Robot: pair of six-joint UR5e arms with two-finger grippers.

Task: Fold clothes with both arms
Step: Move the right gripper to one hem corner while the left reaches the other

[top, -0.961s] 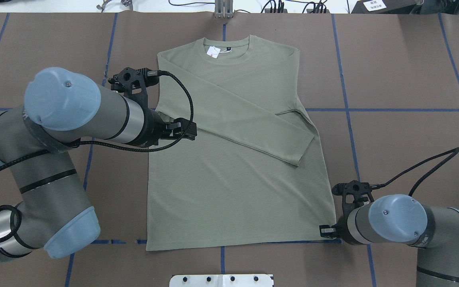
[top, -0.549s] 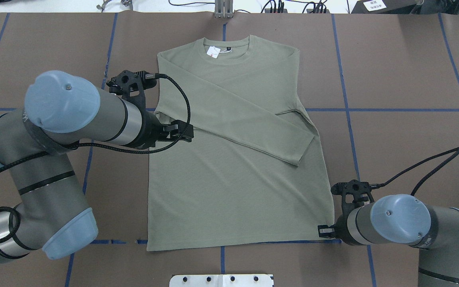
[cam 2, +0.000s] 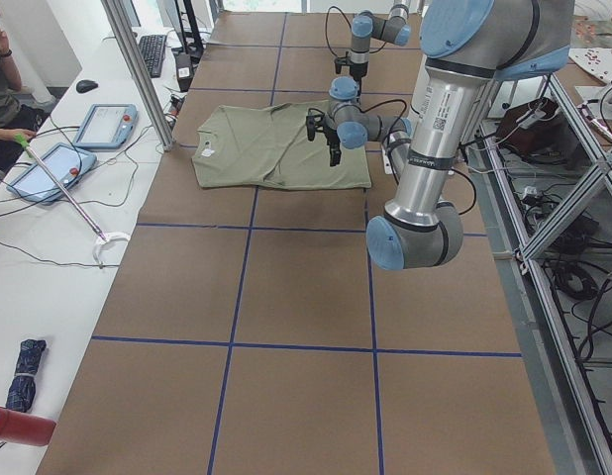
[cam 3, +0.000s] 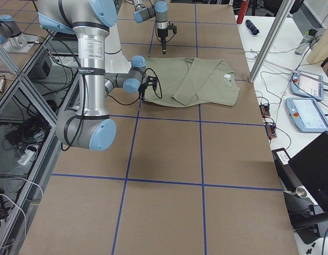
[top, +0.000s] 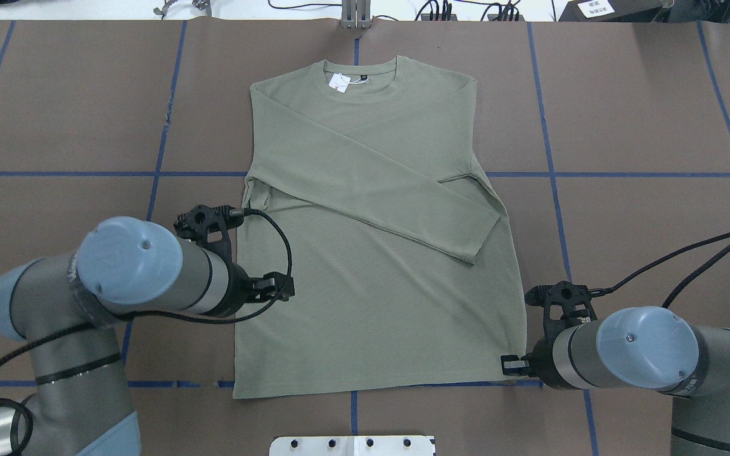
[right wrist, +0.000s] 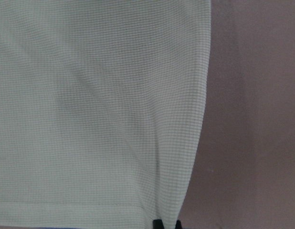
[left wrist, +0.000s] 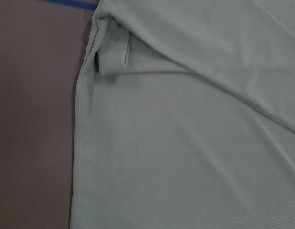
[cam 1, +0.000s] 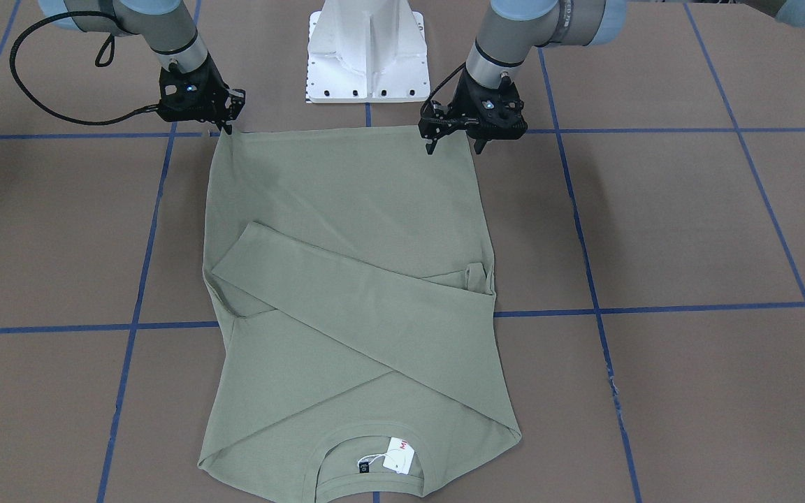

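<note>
Left gripper [cam 1: 453, 146] above shirt [cam 1: 346, 202], splayed front-on

The shirt [top: 371, 297] is plain sage green in a fine waffle knit. At its neck sit a white hang tag [cam 1: 399, 454] with red print and a black label [cam 1: 364, 464]. Around the shirt the worktop [top: 644, 114] is brown, crossed by a blue tape grid [top: 593, 174]. Left arm [top: 149, 278] and right arm [top: 644, 348] are grey and silver with light-blue caps; left end effector [cam 1: 454, 148] and right end effector [cam 1: 226, 126] are black.
</note>
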